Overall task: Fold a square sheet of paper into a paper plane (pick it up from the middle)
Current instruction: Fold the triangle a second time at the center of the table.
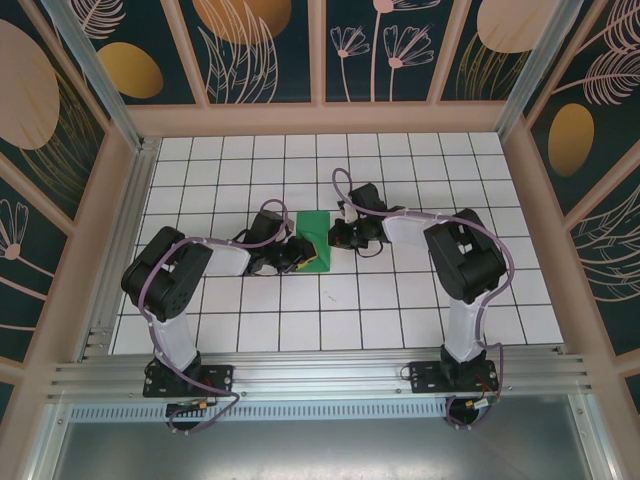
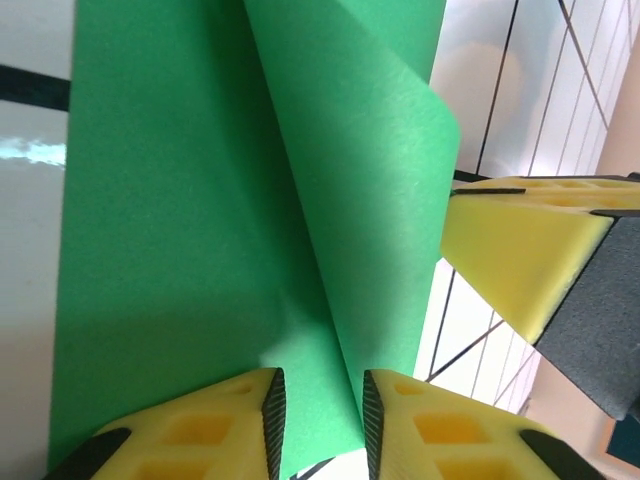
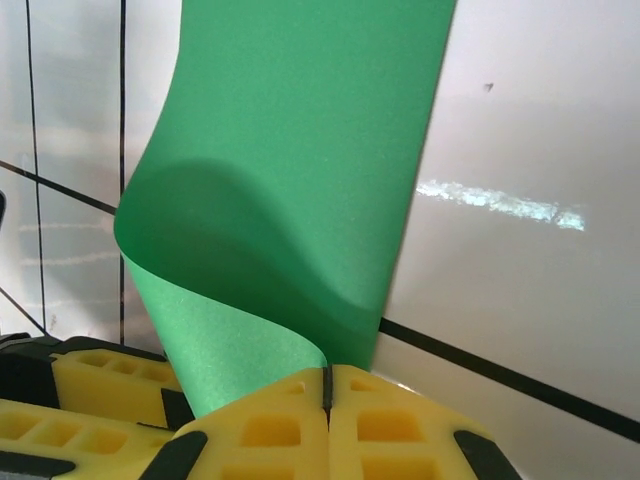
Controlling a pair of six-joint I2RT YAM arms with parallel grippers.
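My right claw is pressed together. Its two yellow pads meet with no gap, and an edge of the green sheet of paper is pinched in the seam between them. From that pinch the sheet lifts and curls over to one side in a loose roll. The rest of it lies flat, stretching away from me across the white tiled desk.

My left claw stands a little apart. A raised flap of the sheet of paper runs down into the gap between its pads and sits close against one of them, but the pads do not squeeze it. The flap stands up along a slanting line, with flat green paper spread out beside it. Just past the flap's outer edge, my left wrist view shows a yellow pad of my right claw at the paper's border.

From above, my left claw is at the near left corner of the sheet and my right claw is at its right edge. The paper sits between them, about mid-desk, resting on the black-lined tiles.
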